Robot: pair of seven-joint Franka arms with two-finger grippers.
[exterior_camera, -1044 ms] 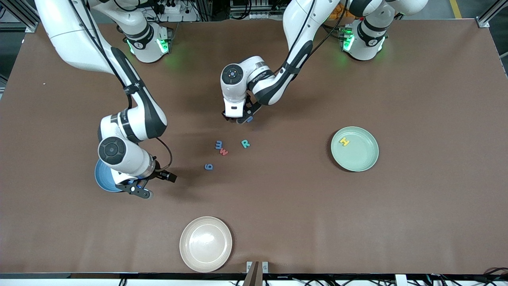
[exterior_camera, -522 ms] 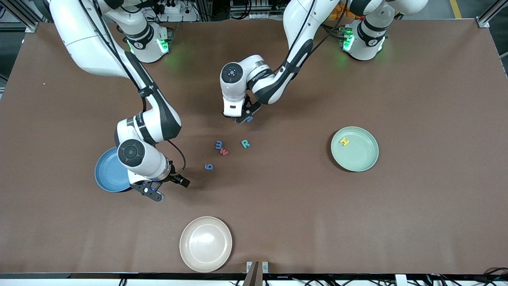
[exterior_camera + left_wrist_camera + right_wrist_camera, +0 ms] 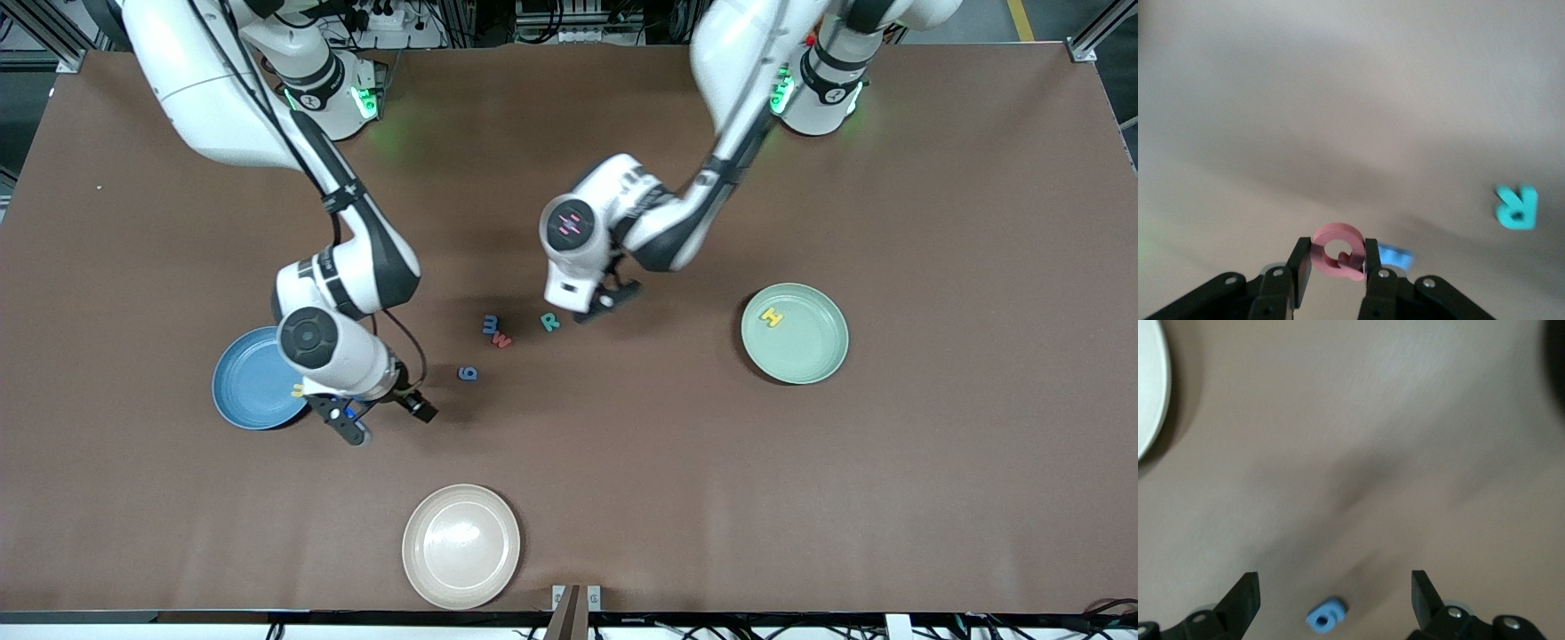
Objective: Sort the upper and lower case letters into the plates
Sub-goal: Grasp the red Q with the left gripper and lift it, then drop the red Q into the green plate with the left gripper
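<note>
Your left claw [image 3: 1335,267] is up over the bench [image 3: 933,498], just beside the teal R [image 3: 550,322], clenched on a pink Q [image 3: 1337,249]. A blue letter [image 3: 1395,255] shows past its fingers, though you cannot tell which one. Your right claw [image 3: 1331,597] hangs released, fingers spread wide, between the blue plate [image 3: 244,391] and the blue g [image 3: 468,373]. A yellow letter [image 3: 297,389] lies in the blue plate, mostly hidden by the arm. The blue m [image 3: 490,324] and red w [image 3: 502,340] touch, beside the R. The yellow H [image 3: 773,316] lies in the green plate [image 3: 805,356] toward the left arm's end. A beige plate [image 3: 460,546] sits nearest the camera.
</note>
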